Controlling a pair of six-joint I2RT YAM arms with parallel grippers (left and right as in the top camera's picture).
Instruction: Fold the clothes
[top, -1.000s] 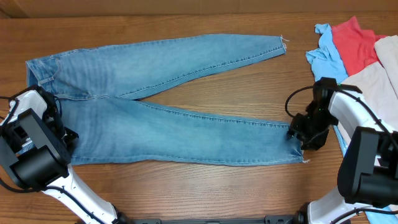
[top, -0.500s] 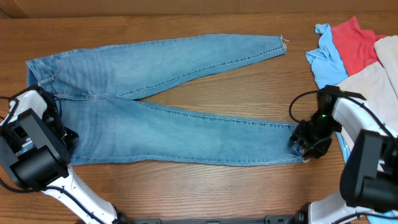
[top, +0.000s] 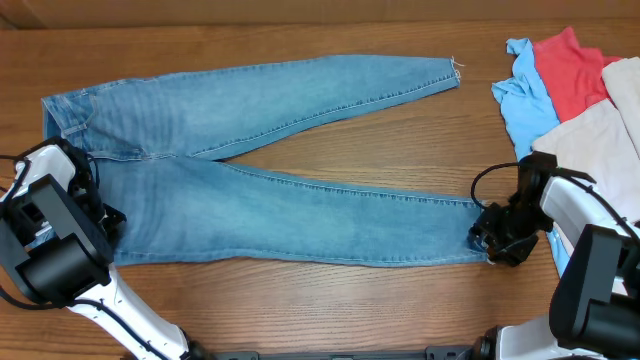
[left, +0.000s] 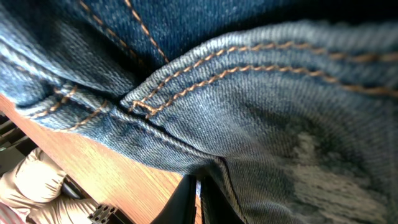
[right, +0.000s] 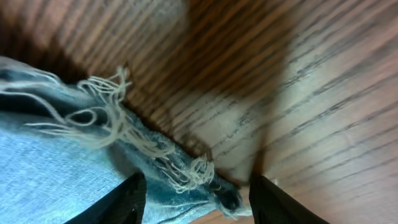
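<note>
**While the jeans lie flat, one end is gripped and the other only straddled**

Where the wooden table (top: 300, 300) is seen from overhead, a pair of light blue jeans (top: 250, 215) is spread flat across it, the waist at the left and the two legs running to the right in a narrow V. The upper leg ends near the far edge, and the lower leg ends just beside the right gripper (top: 495, 235).

The left gripper (top: 98, 215) is set at the near corner of the waist. In its wrist view the frame is filled with denim (left: 280, 124) and orange stitching. The two dark fingers (left: 186, 199) are pressed together at the bottom edge, and a fold of the cloth is pinched where they meet.

In the right wrist view the jaws of the right gripper (right: 202, 199) are held apart. The frayed hem (right: 112, 118) of the lower leg lies on the table (right: 311, 93) between the fingers (right: 130, 199), and nothing is grasped.

At the right edge a light blue garment (top: 525, 95), a red garment (top: 570, 65) and a beige garment (top: 600, 120) are heaped together, a short gap from the end of the upper leg.
</note>
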